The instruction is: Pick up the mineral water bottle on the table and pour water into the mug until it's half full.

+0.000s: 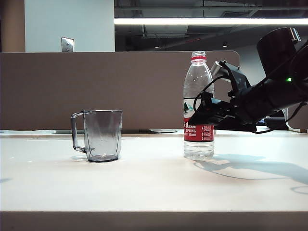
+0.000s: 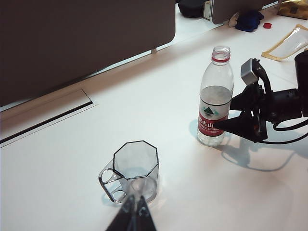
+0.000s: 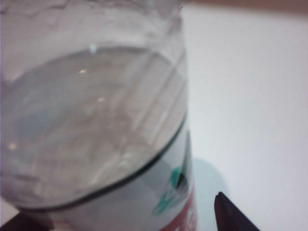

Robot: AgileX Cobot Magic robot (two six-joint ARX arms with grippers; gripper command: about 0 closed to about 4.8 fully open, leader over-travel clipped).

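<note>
While the mineral water bottle (image 1: 198, 106) stood uncapped on the table (image 1: 154, 183), its red label read "SPRING" | right gripper (image 2: 217, 125) spread around the label, contact unclear | mug (image 1: 97, 135) stood apart | left gripper (image 2: 135, 208) high and away from mug, tips together, mostly cut off.

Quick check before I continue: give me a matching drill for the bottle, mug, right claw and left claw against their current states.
Things:
1. mineral water bottle
2. mug
3. right claw
4. left claw

States:
A. shut, held high and away from the mug
B. open, its fingers either side of the bottle's label
C. upright on the table, cap off, partly filled
D. upright on the table, empty, handle on the exterior view's left

Pairs: 1-C, 2-D, 3-B, 4-A
</note>
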